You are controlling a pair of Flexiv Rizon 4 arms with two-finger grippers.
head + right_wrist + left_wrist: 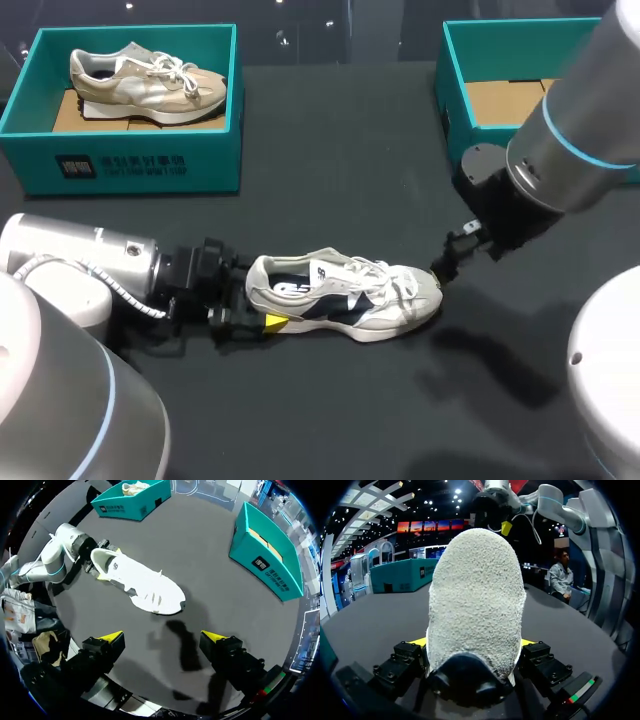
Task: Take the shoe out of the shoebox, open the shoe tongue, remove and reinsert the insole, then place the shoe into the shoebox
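Shoe lies on the table, heel pinched by your left gripper; your right gripper hangs spread. You have tongue, insole and reboxing left.

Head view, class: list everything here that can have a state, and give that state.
white shoe: on its sole on the table, heel gripped.
left pincer: shut on the white shoe's heel.
right pincer: open, holding nothing.
left box: open, beige shoe inside.
right box: open, no shoe visible, partly hidden.
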